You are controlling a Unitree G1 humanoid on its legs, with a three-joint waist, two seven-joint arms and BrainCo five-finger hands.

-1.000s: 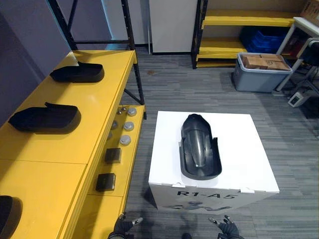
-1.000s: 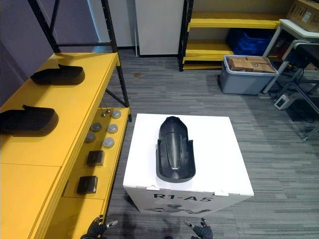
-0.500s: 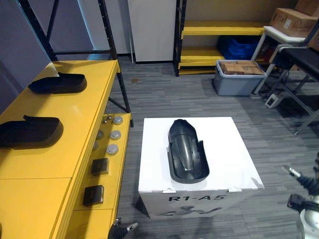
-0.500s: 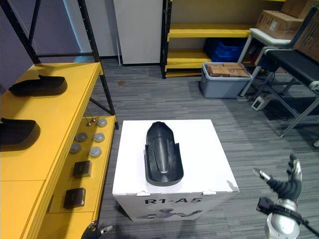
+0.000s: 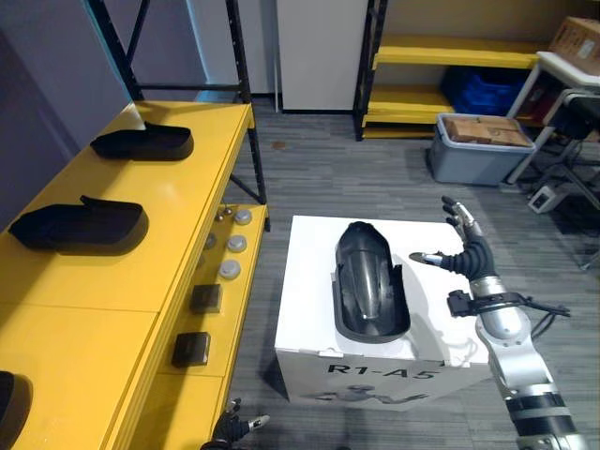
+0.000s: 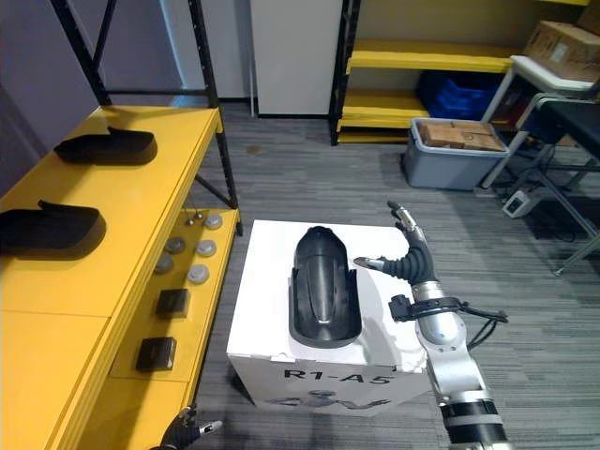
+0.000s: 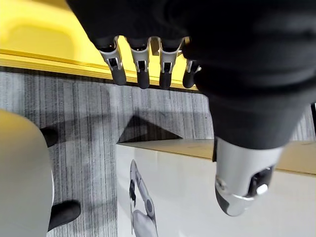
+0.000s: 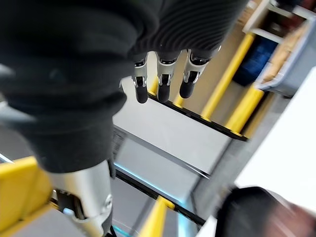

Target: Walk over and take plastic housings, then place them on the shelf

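The right hand (image 6: 413, 264), fingers spread open, hovers beside the plastic housing (image 6: 322, 283) on the white box (image 6: 267, 311) and should clasp its nearer side wall squarely, without tilting it.

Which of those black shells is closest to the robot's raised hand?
The housing on the white box, just beside the open right hand; the other housings lie on the yellow shelf.

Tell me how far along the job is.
On the yellow shelf lie a far, a middle and a near housing: those look done. In hand: nothing; the right hand hovers open by a fourth housing on the white box, left hand low, open. Left: lift and shelve it.
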